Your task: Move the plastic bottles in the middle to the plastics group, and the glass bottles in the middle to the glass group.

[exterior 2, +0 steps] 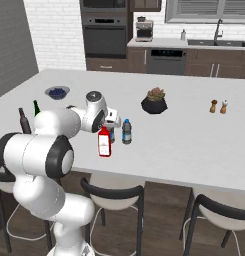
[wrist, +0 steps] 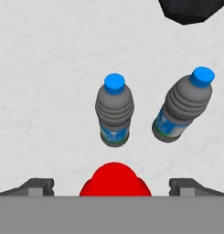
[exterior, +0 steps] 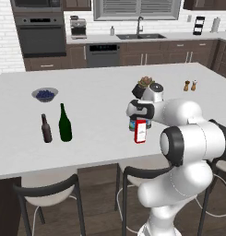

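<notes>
Item: gripper point(wrist: 112, 185), jaws spread wide, empty, hanging over the red bottle's cap point(wrist: 115, 179) at bottom centre of the hand view.
Item: red bottle point(exterior: 140, 131), upright, centre of left base view, near the counter's point(exterior: 100, 152) front edge.
Item: two plastic bottles, blue-capped point(wrist: 114, 111) point(wrist: 184, 106), upright, just beyond the red one, apart from each other.
Item: green wine bottle point(exterior: 64, 123) and brown bottle point(exterior: 46, 128), left of frame, well apart from the middle cluster; bare white counter between.
Item: dark plant pot point(exterior 2: 154, 104), beyond the bottles
</notes>
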Robot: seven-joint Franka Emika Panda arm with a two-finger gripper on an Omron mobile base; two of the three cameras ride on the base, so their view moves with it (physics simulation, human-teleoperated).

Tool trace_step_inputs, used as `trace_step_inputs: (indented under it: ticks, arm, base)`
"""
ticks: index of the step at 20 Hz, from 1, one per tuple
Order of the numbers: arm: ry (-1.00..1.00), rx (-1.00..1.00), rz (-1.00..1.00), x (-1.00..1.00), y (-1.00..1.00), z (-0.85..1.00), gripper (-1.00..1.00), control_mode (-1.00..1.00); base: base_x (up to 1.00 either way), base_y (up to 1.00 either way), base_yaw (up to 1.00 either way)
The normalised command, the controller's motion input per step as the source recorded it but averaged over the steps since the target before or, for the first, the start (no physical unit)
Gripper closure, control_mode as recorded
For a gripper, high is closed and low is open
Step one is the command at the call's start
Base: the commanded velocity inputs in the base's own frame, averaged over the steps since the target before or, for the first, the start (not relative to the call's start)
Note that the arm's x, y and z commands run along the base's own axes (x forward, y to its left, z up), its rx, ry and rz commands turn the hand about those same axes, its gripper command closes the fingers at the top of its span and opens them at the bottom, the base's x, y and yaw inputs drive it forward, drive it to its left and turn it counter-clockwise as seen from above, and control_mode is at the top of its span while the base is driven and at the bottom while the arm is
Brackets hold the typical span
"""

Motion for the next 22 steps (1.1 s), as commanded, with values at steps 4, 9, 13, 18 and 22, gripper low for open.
trace_step_inputs:
  ticks: [4,9,13,18,22]
  arm:
    - [0.0,0.0,0.0,0.0,0.0,0.0,-1.0,-1.0]
    - [0.0,0.0,0.0,0.0,0.0,0.0,1.0,-1.0]
    - [0.0,0.0,0.0,0.0,0.0,0.0,1.0,-1.0]
    - [0.0,0.0,0.0,0.0,0.0,0.0,1.0,-1.0]
    - [0.0,0.0,0.0,0.0,0.0,0.0,1.0,-1.0]
  base:
    - [0.0,0.0,0.0]
    - [0.0,0.0,0.0]
    - [0.0,0.0,0.0]
    - [0.0,0.0,0.0]
    - [0.0,0.0,0.0]
